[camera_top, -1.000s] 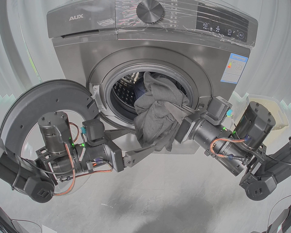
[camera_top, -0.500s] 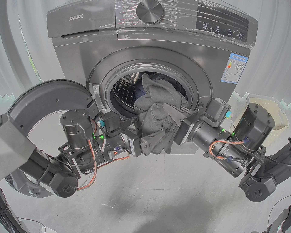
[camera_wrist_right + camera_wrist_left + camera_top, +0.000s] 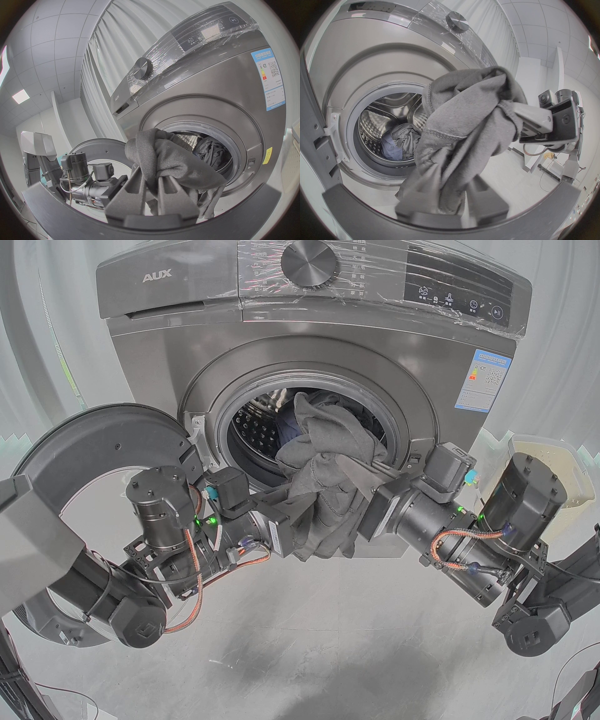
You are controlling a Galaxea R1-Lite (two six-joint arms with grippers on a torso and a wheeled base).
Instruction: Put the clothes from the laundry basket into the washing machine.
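Since the grey garment [image 3: 325,446] is clenched by the fingers of the right gripper [image 3: 152,178] and, lower, the left gripper [image 3: 454,179] is closing on it, it is held hanging down before the washing machine [image 3: 156,359] mouth, drum just behind.

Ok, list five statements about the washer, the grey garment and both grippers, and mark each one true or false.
1. The washing machine door is swung open. True.
2. The grey garment lies fully inside the drum. False: it hangs out over the front of the opening.
3. The right gripper is shut on the grey garment. True.
4. The drum holds nothing. False: other clothes lie in it.
5. The left gripper is inside the drum. False: it is outside, at the garment's hanging lower part.
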